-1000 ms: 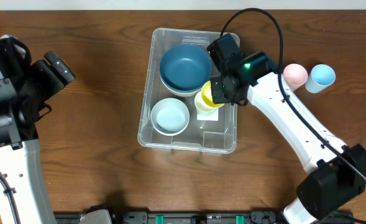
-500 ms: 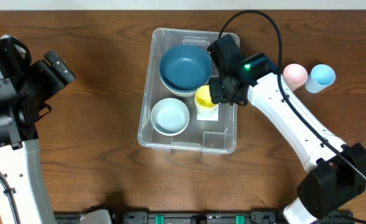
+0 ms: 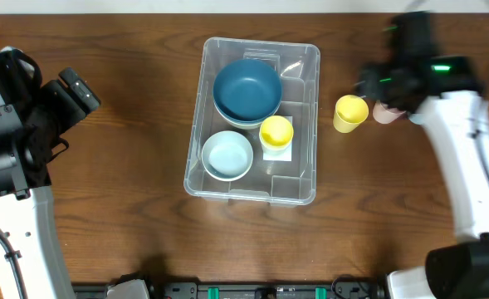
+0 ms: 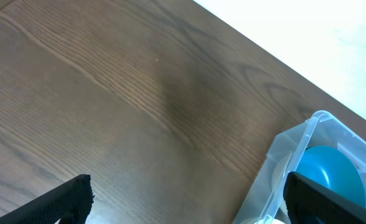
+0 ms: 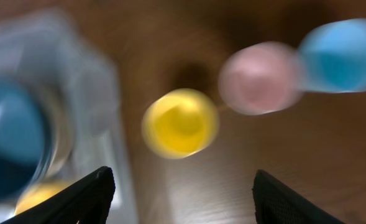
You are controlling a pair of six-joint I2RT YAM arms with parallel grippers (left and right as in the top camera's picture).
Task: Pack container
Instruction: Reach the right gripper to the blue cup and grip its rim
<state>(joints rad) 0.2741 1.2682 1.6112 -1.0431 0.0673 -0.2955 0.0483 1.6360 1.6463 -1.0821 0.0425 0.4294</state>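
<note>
Container (image 3: pixel 309 158) on wooden table (image 3: pixel 128 208), yellow cup (image 3: pixel 350 113) near its right rim, apart

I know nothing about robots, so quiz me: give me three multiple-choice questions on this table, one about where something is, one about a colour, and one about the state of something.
1. Where is the light blue bowl?
A) inside the container
B) on the wood to the right of it
C) held by an arm

2. What colour is the cup inside the container?
A) pink
B) yellow
C) green

3. How is the right end effector?
A) shut on a cup
B) open, holding nothing
C) shut on a bowl

Answers:
1. A, because the overhead view shows the bowl inside the clear walls, near the front left corner.
2. B, because the cup standing beside the bowls is yellow.
3. B, because the right wrist view shows its fingers wide apart with nothing between them.
</note>
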